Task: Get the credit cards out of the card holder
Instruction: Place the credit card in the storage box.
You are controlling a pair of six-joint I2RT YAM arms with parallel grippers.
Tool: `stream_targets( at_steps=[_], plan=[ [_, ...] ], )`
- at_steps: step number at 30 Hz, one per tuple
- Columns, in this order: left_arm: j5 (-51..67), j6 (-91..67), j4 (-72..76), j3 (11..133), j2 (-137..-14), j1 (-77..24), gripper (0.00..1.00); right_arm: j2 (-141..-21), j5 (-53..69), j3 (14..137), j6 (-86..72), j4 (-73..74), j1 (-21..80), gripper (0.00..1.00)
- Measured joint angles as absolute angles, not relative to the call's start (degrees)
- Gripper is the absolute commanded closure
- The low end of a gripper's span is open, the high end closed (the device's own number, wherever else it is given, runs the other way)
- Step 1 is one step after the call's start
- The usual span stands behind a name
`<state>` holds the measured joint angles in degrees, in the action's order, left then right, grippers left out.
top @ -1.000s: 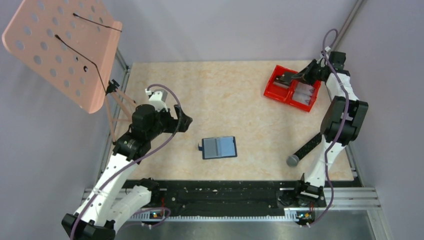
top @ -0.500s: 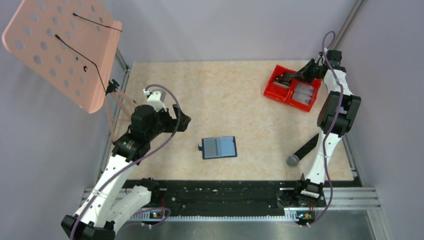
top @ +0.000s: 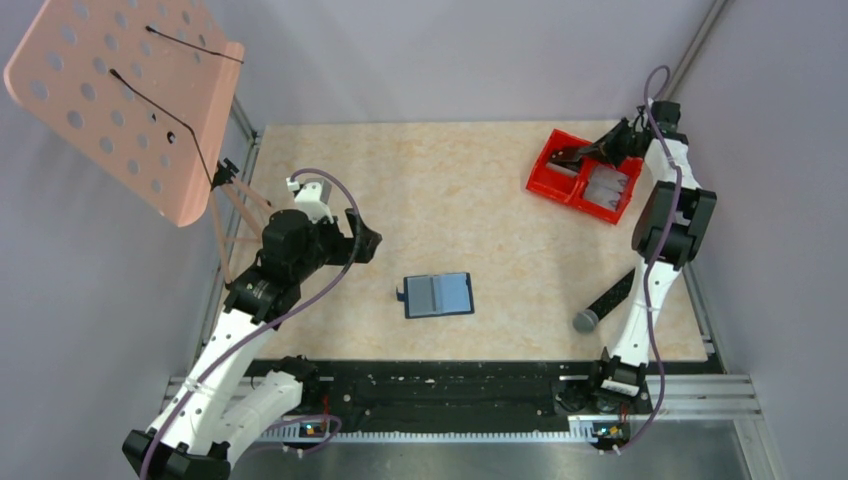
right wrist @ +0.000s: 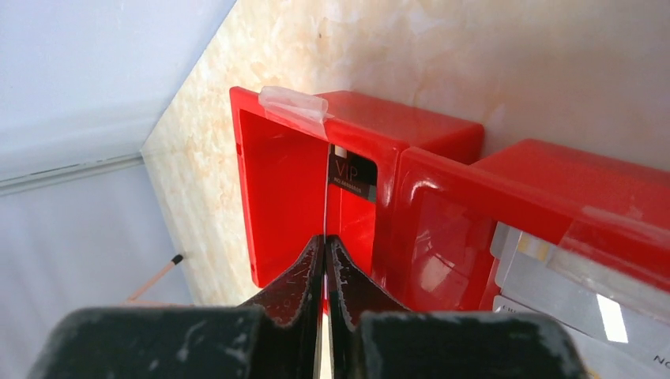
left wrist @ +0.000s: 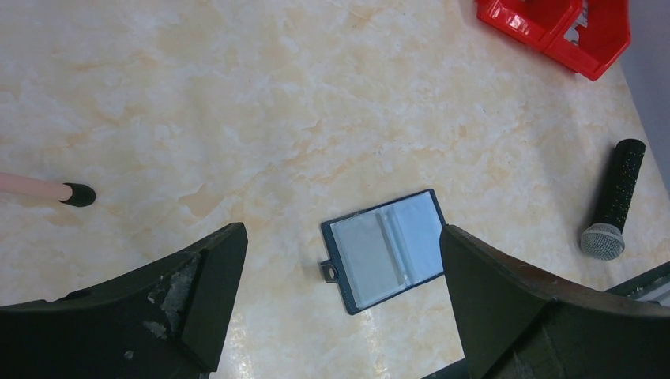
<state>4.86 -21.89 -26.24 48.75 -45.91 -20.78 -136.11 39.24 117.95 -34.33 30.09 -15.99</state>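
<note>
right end effector point(right wrist: 325, 241) clenched on dark credit card point(right wrist: 352, 177), which I've nudged further over red bin point(right wrist: 411, 126) | left end effector point(left wrist: 340, 230) released, idle | card holder point(top: 438, 295) open on counter point(top: 450, 200), looks emptied, so I judge release is next

I see the wallet point(top: 438, 294) lying open on the desk point(top: 470, 180); my right fingers point(top: 585, 152) pinch a dark card point(top: 557, 157) over the red bin point(top: 548, 183).

Card holder point(top: 438, 295) open on table point(top: 480, 200), blue-grey faces up. Grey credit cards point(right wrist: 553, 288) in red bin point(right wrist: 276, 197); dark card point(right wrist: 353, 175) in right pincer point(right wrist: 325, 237).
</note>
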Motion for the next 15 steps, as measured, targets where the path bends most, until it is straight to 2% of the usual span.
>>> stream_targets(
  at_steps=[15],
  plan=[
    [4.8, -21.9, -26.2, 48.8, -46.0, -20.8, 0.03, -138.8, 38.0, 119.8, -37.8, 27.8, -15.9, 0.93]
  ],
)
